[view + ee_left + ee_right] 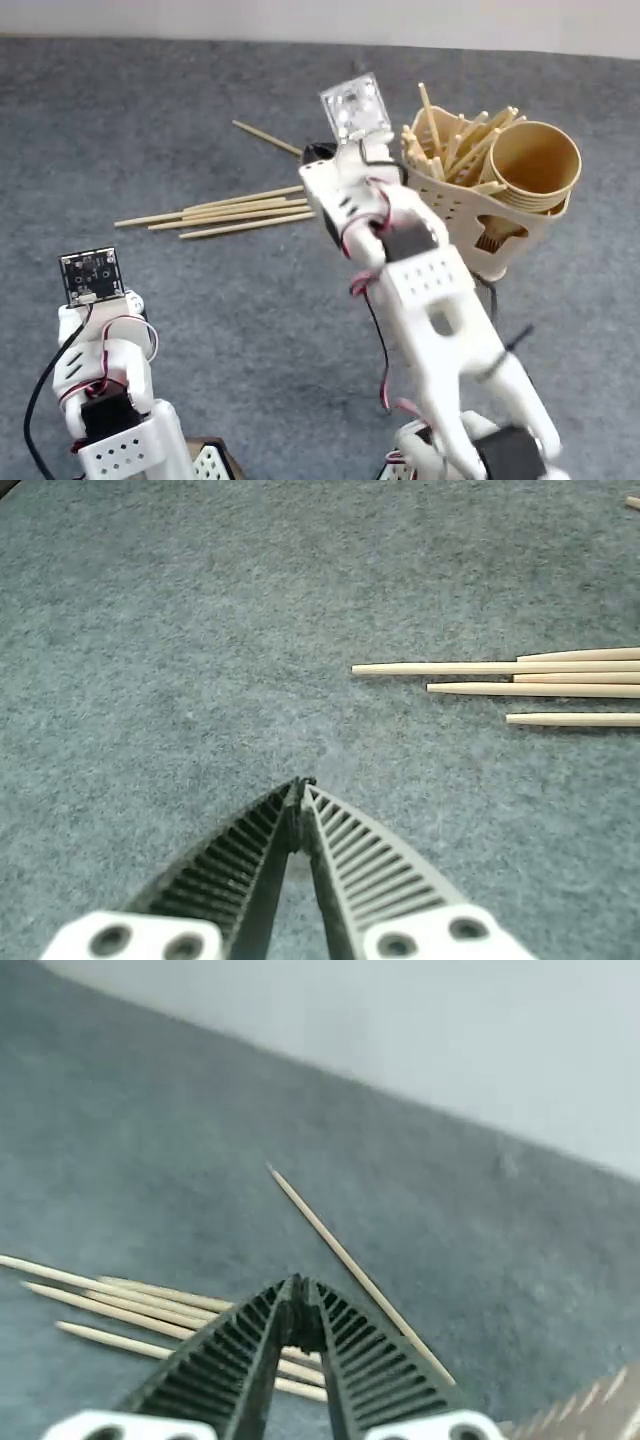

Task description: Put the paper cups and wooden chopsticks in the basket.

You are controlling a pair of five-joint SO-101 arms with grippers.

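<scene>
A white basket (462, 213) stands at the back right, holding many wooden chopsticks (455, 145) and a stack of paper cups (536, 163). Several loose chopsticks (215, 212) lie in a bundle on the grey carpet, and a single chopstick (265, 138) lies apart behind them. My right gripper (297, 1286) is shut and holds nothing, raised above the carpet between the bundle (130, 1305) and the single chopstick (350, 1265), just left of the basket. My left gripper (301, 784) is shut and holds nothing, near the front left, with the bundle's tips (500, 680) ahead of it.
Grey carpet (200, 110) covers the table, with a pale wall along its far edge. The right arm (430, 300) stretches from the front edge toward the basket. Open carpet lies left of and in front of the bundle.
</scene>
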